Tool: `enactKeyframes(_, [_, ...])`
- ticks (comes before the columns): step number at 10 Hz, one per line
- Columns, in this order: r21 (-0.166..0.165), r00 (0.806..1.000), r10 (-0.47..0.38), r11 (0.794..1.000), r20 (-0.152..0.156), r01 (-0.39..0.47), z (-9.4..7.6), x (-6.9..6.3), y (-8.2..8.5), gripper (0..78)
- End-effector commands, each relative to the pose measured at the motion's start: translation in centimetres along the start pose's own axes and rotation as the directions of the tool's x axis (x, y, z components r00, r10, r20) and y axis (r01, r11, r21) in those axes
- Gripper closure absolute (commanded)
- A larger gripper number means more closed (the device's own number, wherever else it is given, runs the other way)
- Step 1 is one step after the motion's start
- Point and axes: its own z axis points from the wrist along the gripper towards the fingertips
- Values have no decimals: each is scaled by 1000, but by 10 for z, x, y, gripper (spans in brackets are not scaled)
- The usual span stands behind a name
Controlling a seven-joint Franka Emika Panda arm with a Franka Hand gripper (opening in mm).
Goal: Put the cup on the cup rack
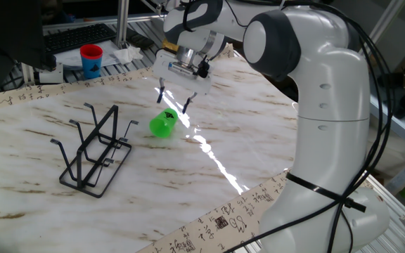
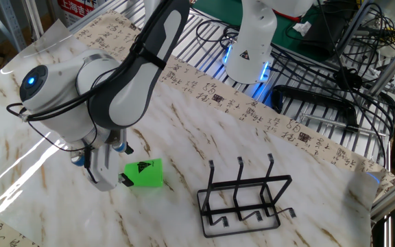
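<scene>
The black wire rack [image 1: 93,151] stands at the left on the marble-patterned table [image 1: 245,133]. Bare tabletop separates it from the cup [image 1: 162,125], bright green plastic, lying on its side mid-table. Just above the cup hangs the gripper [image 1: 174,100], fingers spread, holding nothing.

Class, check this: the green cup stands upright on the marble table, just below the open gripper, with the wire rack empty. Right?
Not quite. One fixed view shows the green cup lying on its side, not upright. The rest holds: the open gripper is above it and the rack is empty.
</scene>
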Motion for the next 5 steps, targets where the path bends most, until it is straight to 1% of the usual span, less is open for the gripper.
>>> enactKeyframes(1, [4,1000,-1,1000,-4,1,5,-3,-1,1])
enactKeyframes(2, [1,1000,-5,1000,-11,5,8,-4,-1,1])
enactKeyframes(5, [-1,1000,-3,1000,-12,3,12,-5,-2,1])
